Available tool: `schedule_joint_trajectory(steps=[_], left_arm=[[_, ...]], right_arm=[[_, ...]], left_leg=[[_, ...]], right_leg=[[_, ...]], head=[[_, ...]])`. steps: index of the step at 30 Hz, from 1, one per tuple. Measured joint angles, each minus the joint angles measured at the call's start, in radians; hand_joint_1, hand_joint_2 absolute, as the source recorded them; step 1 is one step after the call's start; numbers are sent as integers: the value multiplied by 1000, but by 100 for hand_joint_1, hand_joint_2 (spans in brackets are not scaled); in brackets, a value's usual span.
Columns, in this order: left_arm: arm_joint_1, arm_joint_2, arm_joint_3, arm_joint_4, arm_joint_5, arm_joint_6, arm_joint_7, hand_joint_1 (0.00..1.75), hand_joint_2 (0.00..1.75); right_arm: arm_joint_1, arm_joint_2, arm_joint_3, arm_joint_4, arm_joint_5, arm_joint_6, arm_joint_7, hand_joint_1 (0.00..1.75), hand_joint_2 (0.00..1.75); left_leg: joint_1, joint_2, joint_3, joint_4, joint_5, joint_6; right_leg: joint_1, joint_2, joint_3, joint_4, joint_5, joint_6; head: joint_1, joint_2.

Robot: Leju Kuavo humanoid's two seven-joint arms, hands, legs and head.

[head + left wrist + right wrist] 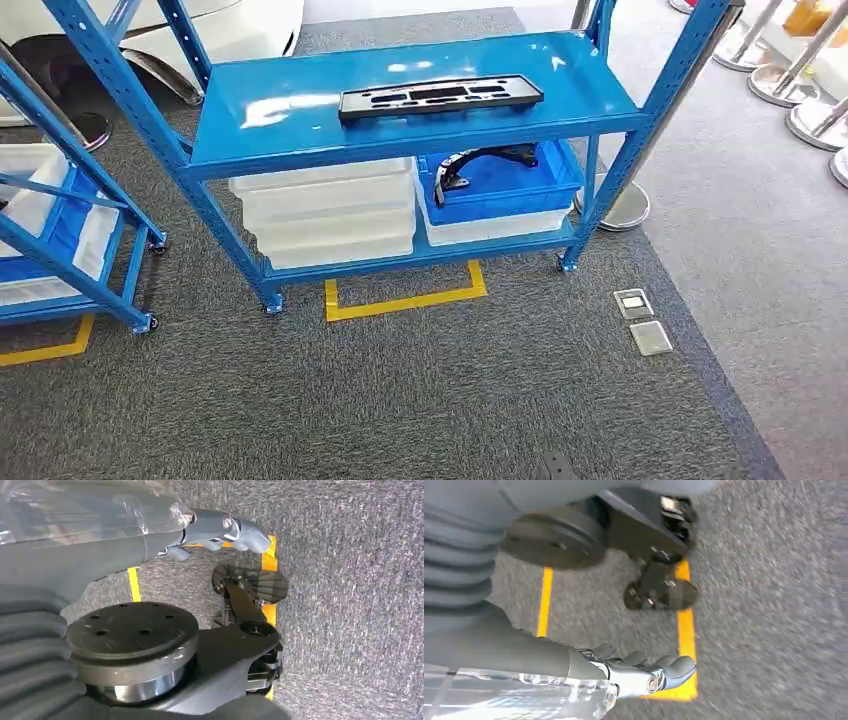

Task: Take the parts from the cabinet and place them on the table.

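Both arms hang low over the grey carpet (420,400): the left hand (220,532) shows its thumb and fingers bent loosely with nothing in them, above yellow floor tape (270,560), and the right hand (644,672) looks the same, fingers lightly curled and empty over its own strip of yellow tape (686,630). Ahead on the floor sits a yellow-taped rectangle (405,298) just in front of the blue shelving rack (400,130). On the rack's lower shelf, stacked white bins (325,215) sit beside a blue bin (505,185) holding a curved black part (480,160). Up on the top shelf lies a long flat black part (440,97) with cut-outs. Off to the left, a second blue rack (60,220) with bins; to the right, chrome stanchion bases (800,95).
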Motion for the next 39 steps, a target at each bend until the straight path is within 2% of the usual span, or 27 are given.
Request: schedule_joint_trajectory(steps=[6,12,27,34,39], left_arm=[[-22,0,-99,18,97,28,-19,0,0],[-37,0,-177,31,172,51,-29,0,0],[-79,2,-366,67,346,106,-47,0,0],[-84,2,-410,74,375,119,-47,0,0],[-89,2,-442,77,383,131,-41,0,0]], right_arm=[[-104,-81,96,0,5,-52,21,0,0],[-215,-156,158,-5,79,-85,67,0,0],[-455,-346,257,-92,381,-137,218,0,0],[-529,-375,278,-122,479,-141,244,0,0],[-634,-378,287,-171,590,-128,250,0,0]], left_leg=[[0,0,-1,2,1,1],[0,0,-2,5,1,1],[0,0,-4,8,1,2],[0,-1,-9,9,2,4],[0,0,-8,9,3,5]], right_leg=[[0,0,0,0,2,2],[0,0,0,0,2,4],[0,0,-2,0,4,6],[0,-1,-4,2,5,8],[0,-1,-4,2,6,8]], head=[[0,0],[2,0],[2,0],[3,0],[2,0]])
